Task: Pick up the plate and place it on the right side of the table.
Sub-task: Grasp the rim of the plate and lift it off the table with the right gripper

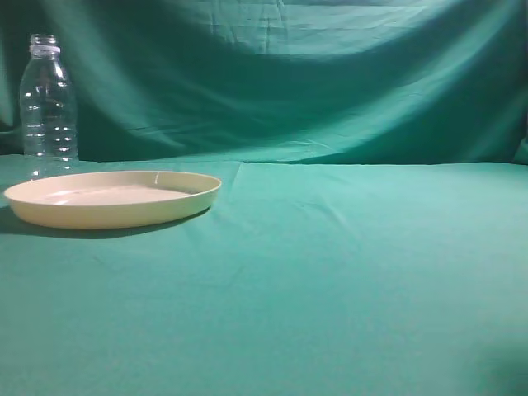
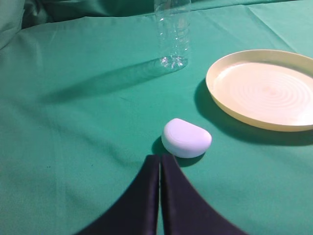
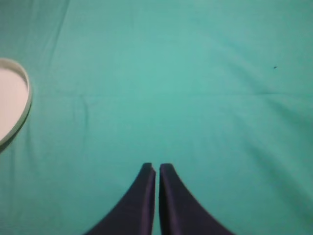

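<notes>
Closest to me are my two pincers, both with their black tips pressed together and holding nothing: my left pincer (image 2: 160, 159) hangs above the surface (image 2: 88, 127), and my right pincer (image 3: 157, 169) does the same over bare teal cloth. Just beyond the left pincer's tips lies a small white rounded case (image 2: 186, 138), near them but not touching. Farther out and to that pincer's right sits the plate (image 2: 264, 90), flat on the cloth, empty, cream-yellow. From my right pincer, only a sliver of its rim shows, far off to the left. Beyond the white case stands a clear bottle (image 2: 172, 34), upright, close beside the plate.

I judge that nothing of the job is done: the plate rests on the left part of the surface, ungrasped. All remains, meaning reach, open, grip the rim, carry it right, set it down.
</notes>
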Controlling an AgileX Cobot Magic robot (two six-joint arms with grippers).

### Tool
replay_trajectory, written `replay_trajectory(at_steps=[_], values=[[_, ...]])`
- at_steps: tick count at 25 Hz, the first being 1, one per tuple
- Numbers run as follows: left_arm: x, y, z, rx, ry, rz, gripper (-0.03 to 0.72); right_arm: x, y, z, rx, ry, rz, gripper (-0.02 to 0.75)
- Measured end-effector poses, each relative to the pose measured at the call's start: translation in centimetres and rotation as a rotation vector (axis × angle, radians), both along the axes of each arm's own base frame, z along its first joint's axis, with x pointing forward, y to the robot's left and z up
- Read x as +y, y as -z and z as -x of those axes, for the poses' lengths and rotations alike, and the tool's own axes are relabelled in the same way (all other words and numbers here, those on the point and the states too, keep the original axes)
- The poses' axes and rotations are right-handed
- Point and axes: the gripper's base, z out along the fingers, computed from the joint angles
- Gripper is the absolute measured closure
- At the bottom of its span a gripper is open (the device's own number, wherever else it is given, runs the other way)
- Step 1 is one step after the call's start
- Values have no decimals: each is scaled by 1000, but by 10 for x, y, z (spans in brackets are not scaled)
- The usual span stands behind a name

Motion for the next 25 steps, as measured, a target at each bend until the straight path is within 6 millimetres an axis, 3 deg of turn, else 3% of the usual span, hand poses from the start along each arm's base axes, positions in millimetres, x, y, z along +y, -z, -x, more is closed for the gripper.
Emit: replay_trajectory(at_steps=[3,4,8,14,19,20,21,25], values=[[0,0,0,0,0,0,688,19,-6,-27,131,-110,9,738],[0,0,0,0,0,0,688,39,-4,-42,176,-186,19,738],[0,0,0,0,0,0,688,92,0,-72,215,-314,81,738],[0,0,0,0,0,0,688,177,18,-113,255,-438,242,738],[0,0,0,0,0,0,688,223,39,-141,254,-489,265,738],[0,0,0,0,0,0,688,229,46,-146,258,-494,267,690],[0,0,0,0,0,0,688,234,52,-151,264,-497,271,690],[0,0,0,0,0,0,688,247,80,-167,295,-497,283,462]])
